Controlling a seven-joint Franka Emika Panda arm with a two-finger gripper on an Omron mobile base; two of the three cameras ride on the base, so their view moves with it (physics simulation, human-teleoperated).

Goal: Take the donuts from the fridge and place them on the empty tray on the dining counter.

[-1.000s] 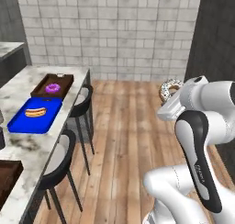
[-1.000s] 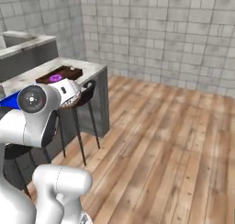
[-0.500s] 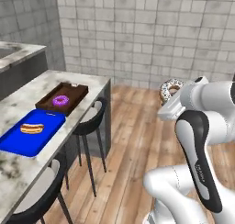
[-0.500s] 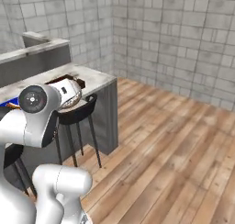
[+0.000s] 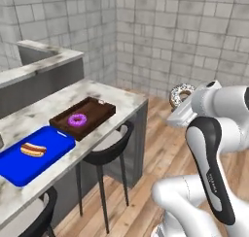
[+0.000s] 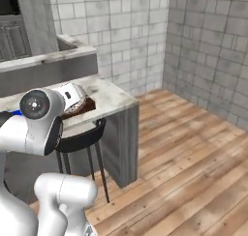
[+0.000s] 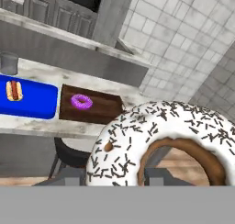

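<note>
My gripper (image 5: 181, 104) is shut on the brown donut with white sprinkled icing (image 5: 180, 93), held in the air to the right of the dining counter (image 5: 127, 101). That donut (image 7: 160, 142) looms large in the hand view and covers most of the fingers. The purple donut (image 5: 76, 119) lies in the dark brown tray (image 5: 104, 110) near the counter's end. From the hand, the purple donut (image 7: 81, 101) and the tray (image 7: 103, 110) lie ahead and lower. The fridge is out of view.
A blue tray (image 5: 46, 156) with a hot dog (image 5: 32, 148) lies beside the brown tray. Black stools (image 5: 108, 146) stand under the counter's edge. A grey cup (image 7: 8, 63) stands behind the blue tray. Wooden floor (image 6: 193, 153) stretches to the right.
The whole picture has shifted as the base drives: the counter and trays now show closer and from a new angle. The sprinkled donut stays in my gripper.
</note>
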